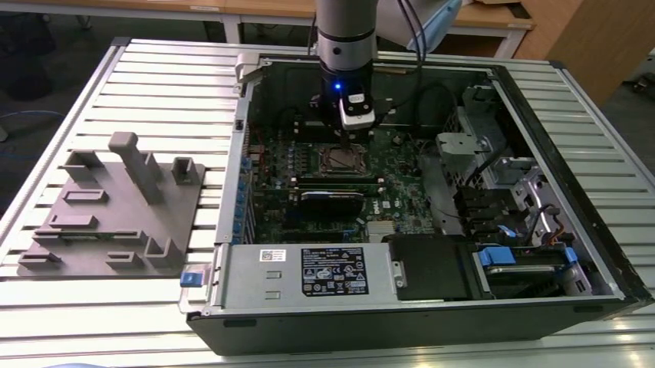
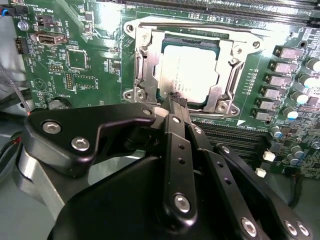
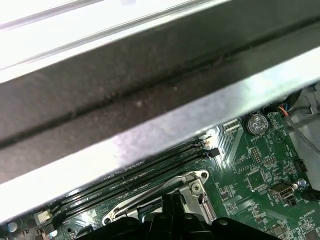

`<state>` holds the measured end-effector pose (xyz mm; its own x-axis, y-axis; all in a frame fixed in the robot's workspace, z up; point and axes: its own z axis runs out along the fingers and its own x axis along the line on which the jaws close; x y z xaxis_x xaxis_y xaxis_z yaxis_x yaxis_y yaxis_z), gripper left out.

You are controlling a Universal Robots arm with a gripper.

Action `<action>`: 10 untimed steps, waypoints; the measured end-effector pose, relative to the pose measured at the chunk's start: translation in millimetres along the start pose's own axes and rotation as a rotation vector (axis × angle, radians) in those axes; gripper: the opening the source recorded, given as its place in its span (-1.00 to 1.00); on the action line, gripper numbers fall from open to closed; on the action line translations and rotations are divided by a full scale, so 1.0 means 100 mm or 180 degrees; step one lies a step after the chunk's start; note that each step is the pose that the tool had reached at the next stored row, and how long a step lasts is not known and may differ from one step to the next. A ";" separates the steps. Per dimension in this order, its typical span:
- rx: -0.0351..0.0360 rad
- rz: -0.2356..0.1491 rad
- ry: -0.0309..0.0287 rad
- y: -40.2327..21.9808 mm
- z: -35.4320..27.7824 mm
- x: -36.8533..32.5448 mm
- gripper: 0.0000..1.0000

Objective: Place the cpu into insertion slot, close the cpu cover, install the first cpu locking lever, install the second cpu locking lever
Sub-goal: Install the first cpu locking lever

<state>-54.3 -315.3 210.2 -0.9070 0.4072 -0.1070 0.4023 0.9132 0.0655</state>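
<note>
Exterior view: grey robot arm [image 1: 345, 31] reaches down into the open black computer case [image 1: 430, 307], which lies on a slatted metal surface [image 1: 164, 84]. The end effector [image 1: 353, 142] sits just above the square dark-framed insertion slot [image 1: 342, 160] on the green motherboard [image 1: 307, 207]. A grey fixture block with upright pegs [image 1: 113, 211] sits on the surface at the exterior view's left, well apart from the case.

In the second wrist view, the small flat square cpu with a silver-grey metal face [image 2: 190, 72] lies seated in the insertion slot [image 2: 150, 95]. The thin silver metal cpu cover frame [image 2: 227, 47] lies flat around the cpu, its window showing the chip face. A thin metal lever rod [image 2: 200, 23] runs along the far edge of the socket. The black end effector [image 2: 176, 102] has its fingers pressed together with no gap visible, nothing held between them; the tips sit at the near edge of the cpu cover, contact unclear.

In the first wrist view, the case's metal wall [image 3: 150, 130] looms close, with the long black memory slots [image 3: 140, 175] and a corner of the socket frame [image 3: 192, 182] beyond the black end effector body [image 3: 172, 225].
</note>
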 end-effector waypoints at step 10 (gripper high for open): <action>0.0001 0.0000 0.0000 -0.069 -0.002 -0.030 -0.79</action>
<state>-54.3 -322.8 210.3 -0.9070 0.4072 -0.1069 0.4023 0.9132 0.0653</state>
